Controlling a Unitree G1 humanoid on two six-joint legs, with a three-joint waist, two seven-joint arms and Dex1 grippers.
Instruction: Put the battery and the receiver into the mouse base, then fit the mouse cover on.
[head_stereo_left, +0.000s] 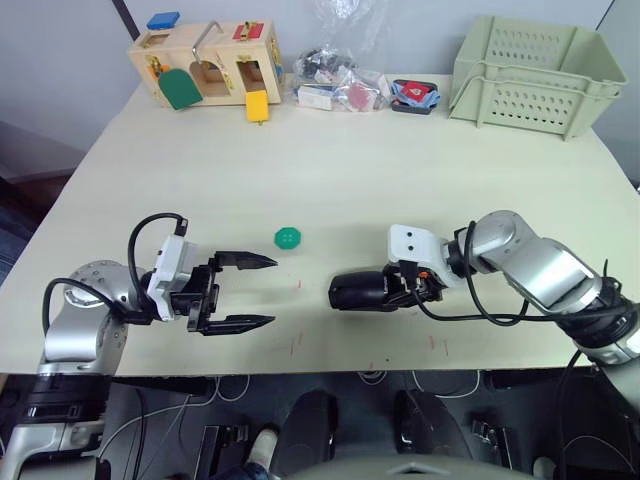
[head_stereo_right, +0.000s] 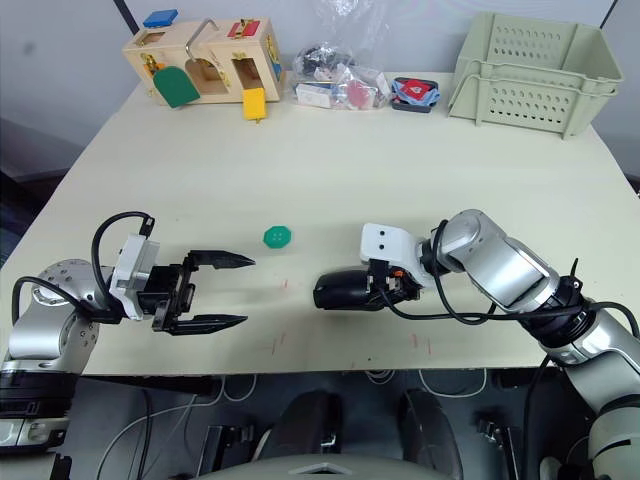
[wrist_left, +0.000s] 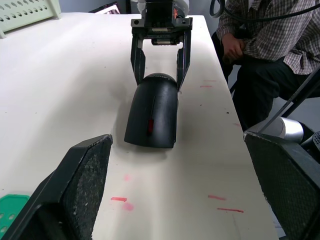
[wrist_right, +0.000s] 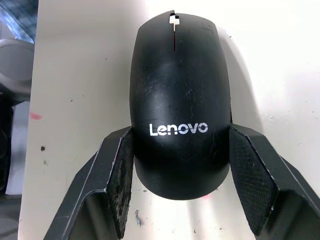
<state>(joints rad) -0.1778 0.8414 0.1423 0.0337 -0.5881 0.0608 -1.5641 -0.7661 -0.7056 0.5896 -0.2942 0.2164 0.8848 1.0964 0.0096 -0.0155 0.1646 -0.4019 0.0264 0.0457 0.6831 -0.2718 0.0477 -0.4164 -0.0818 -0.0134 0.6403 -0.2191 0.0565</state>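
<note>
**Mouse w/ cover on, held between R gripper fingers**

- Mouse (head_stereo_left: 360, 291) is held by R gripper just above the table (head_stereo_left: 380, 170), near edge, right of centre. Black cover (wrist_right: 177, 100) sits on top of it; the base itself can't be made out separately.
- R gripper (head_stereo_left: 392, 289) reaches in from the right, fingers either side of the mouse's rear end. R wrist view: finger pads (wrist_right: 121, 182) flank the shell, both touching it. Firm grip or loose: cannot tell.
- R wrist view alone gives the white "Lenovo" logo and the slot at the far end of the shell. L wrist view gives the mouse's other end, a red mark in its centre slot, and R gripper straddling it from behind.
- L gripper (head_stereo_left: 262, 292) near-left above table, fingers spread wide, holding nothing, well apart from mouse.
- Green disc (head_stereo_left: 289, 237) betw. the two grippers, a bit farther back.
- L wrist view: a seated person (wrist_left: 265, 45) in a plaid shirt beside the table.
- Far edge: wooden latch box (head_stereo_left: 205, 62), clear bags of parts (head_stereo_left: 335, 85), pale green crate (head_stereo_left: 530, 72).
</note>
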